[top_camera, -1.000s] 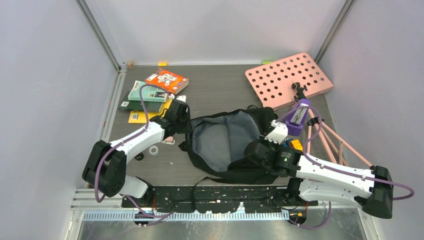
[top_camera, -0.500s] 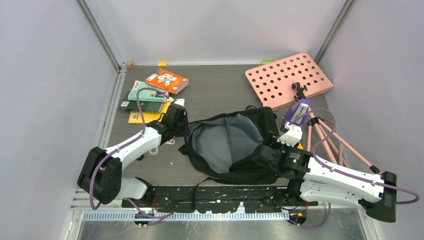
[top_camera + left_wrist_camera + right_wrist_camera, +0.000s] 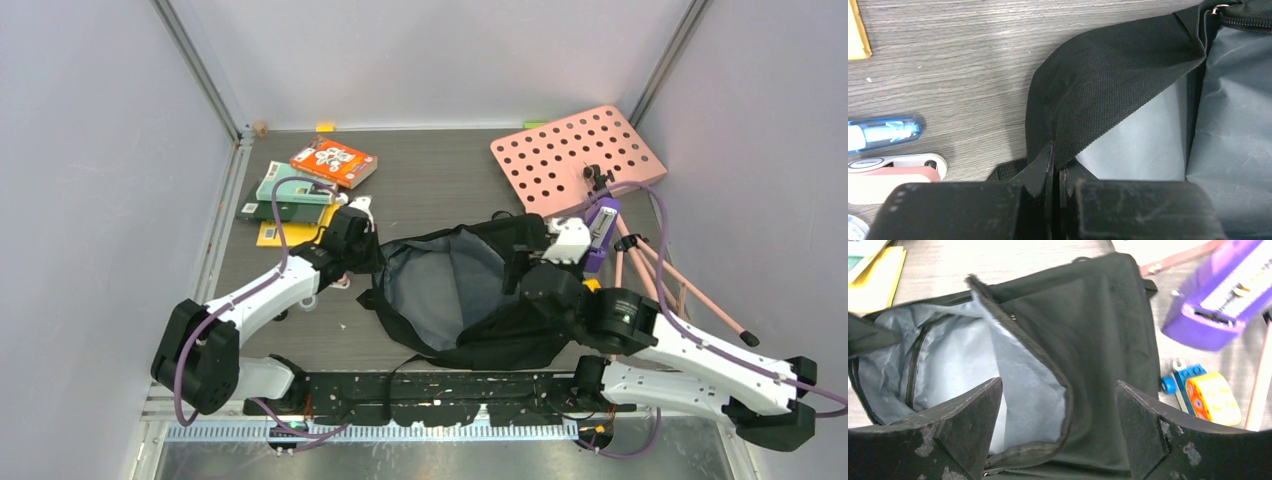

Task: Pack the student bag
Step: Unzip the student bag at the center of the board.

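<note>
The left pincer [image 3: 1055, 159] has just clamped shut on the black rim of the bag [image 3: 450, 290], at the left edge of its mouth; 1 second ago it stood part open there. The right pincer [image 3: 1058, 390] has done the reverse. It was shut at the bag's lower right rim and now stands wide and empty above the right side of the mouth. The bag lies mid-frame on the surface [image 3: 430, 180], mouth gaping, grey inside showing. So 1 arm pins the opening while the other is free, probably to take hold of the bag again.
</note>
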### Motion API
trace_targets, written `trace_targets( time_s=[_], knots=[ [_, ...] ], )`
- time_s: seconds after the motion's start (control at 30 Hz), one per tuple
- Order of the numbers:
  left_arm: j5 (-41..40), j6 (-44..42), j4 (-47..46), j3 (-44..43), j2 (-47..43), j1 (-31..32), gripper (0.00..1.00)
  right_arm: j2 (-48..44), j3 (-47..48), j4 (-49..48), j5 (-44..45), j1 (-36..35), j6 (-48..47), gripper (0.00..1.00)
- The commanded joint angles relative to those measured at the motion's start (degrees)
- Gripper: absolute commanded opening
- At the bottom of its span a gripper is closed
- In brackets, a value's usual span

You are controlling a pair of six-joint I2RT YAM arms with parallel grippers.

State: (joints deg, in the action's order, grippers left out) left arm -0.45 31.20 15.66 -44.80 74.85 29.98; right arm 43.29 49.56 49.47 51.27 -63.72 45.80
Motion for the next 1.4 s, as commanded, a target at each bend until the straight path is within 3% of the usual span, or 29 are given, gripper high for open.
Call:
trace_targets(
  time_s=[0.0, 0.1, 0.3, 0.37, 0.4, 0.43, 0.47, 0.57, 0.83, 0.9, 0.97, 1.03, 1.2, 1.37],
  knots=[
    [2.6, 0.6, -3.3, -0.5, -2.1, -0.2, 0.0, 9.8, 6.7, -9.8, -8.0, 0.2, -17.8, 0.91],
    [3.2, 0.8, -3.4, -0.8, -2.0, -0.2, 0.0, 20.0, 11.2, -8.1, -10.4, 3.9, -21.1, 0.92],
    [3.0, 0.5, -2.4, -1.2, -2.2, -0.2, 0.0, 29.6, 14.3, -11.9, -18.8, 11.1, -26.6, 0.89],
    [1.8, 0.3, -1.5, -1.3, -2.7, -0.2, 0.0, 31.3, 14.8, -11.6, -16.9, 12.4, -26.4, 0.75],
    [1.1, 0.1, -0.9, -1.3, -3.0, -0.2, 0.0, 31.6, 14.7, -11.0, -14.1, 12.7, -25.5, 0.58],
    [-0.1, 0.0, -0.2, -1.3, -3.4, -0.2, 0.0, 31.6, 13.9, -10.8, -11.0, 13.0, -25.0, 0.48],
    [-1.9, -0.2, 0.6, -1.3, -3.8, -0.2, 0.0, 31.1, 13.2, -10.6, -9.7, 13.4, -23.9, 0.3],
    [-5.3, -1.0, 2.8, -1.1, -5.0, -0.2, 0.0, 29.3, 7.8, -11.0, -8.1, 17.3, -20.7, 0.07],
    [-4.7, -0.1, 3.2, 0.2, -4.5, -0.8, 0.0, 30.4, -3.5, -19.8, -17.9, 30.5, -12.9, 0.01],
    [-4.2, 0.2, 3.8, 0.1, -4.1, -0.8, 0.0, 32.3, -3.6, -20.0, -18.5, 32.5, -12.3, 0.01],
    [-3.6, 0.2, 4.0, 0.1, -4.5, -0.9, 0.0, 32.5, -3.4, -20.3, -19.3, 32.7, -12.6, 0.07],
    [-3.1, 0.0, 4.1, 0.0, -5.4, -0.9, 0.06, 31.5, -3.2, -20.3, -20.6, 32.7, -13.3, 0.21],
    [-3.1, -0.6, 6.4, -1.8, -8.0, -0.9, 0.39, 26.9, -1.6, -17.7, -22.2, 32.7, -13.9, 0.59],
    [-1.4, -1.9, 9.5, -4.7, -9.9, -0.9, 0.66, 21.8, -0.1, -14.8, -26.0, 32.7, -15.7, 0.77]
  ],
)
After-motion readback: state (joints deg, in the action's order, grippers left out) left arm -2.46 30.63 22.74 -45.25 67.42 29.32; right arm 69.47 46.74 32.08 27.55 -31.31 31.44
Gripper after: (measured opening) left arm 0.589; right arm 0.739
